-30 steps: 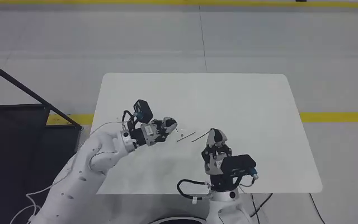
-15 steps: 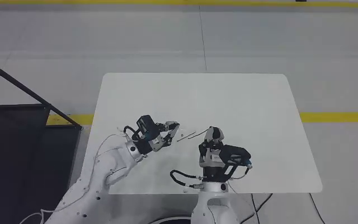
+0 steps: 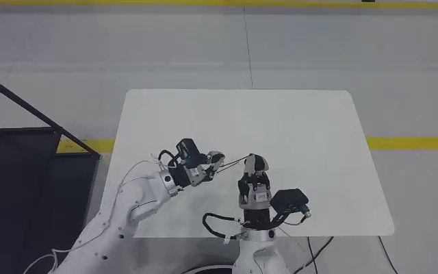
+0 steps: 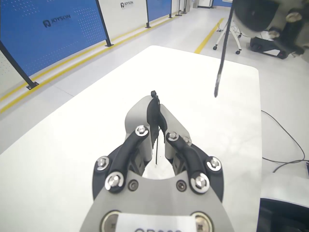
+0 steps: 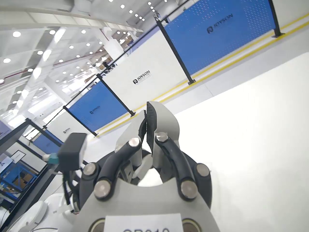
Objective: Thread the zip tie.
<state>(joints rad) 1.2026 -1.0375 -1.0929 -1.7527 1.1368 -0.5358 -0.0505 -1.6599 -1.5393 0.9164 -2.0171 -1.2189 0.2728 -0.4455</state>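
Fingers of the left gripper (image 4: pixel 154 107) are pinching shut on a small black plastic locking head (image 4: pixel 153 96), which is poking out just past their tips. Those of the right gripper (image 5: pixel 147 117) are clamping narrow on a thin black plastic zip tie strap (image 4: pixel 222 56), whose free tip is hanging near the left gripper, apart from it, above the white rectangular worktop (image 3: pixel 308 137).

Left gripper (image 3: pixel 216 160) shifted toward 4 o'clock, right gripper (image 3: pixel 254 162) toward 10 o'clock; the gap between them narrowed. Zip tie (image 3: pixel 233 163) ends, earlier well apart, are now nearer but not lined up.
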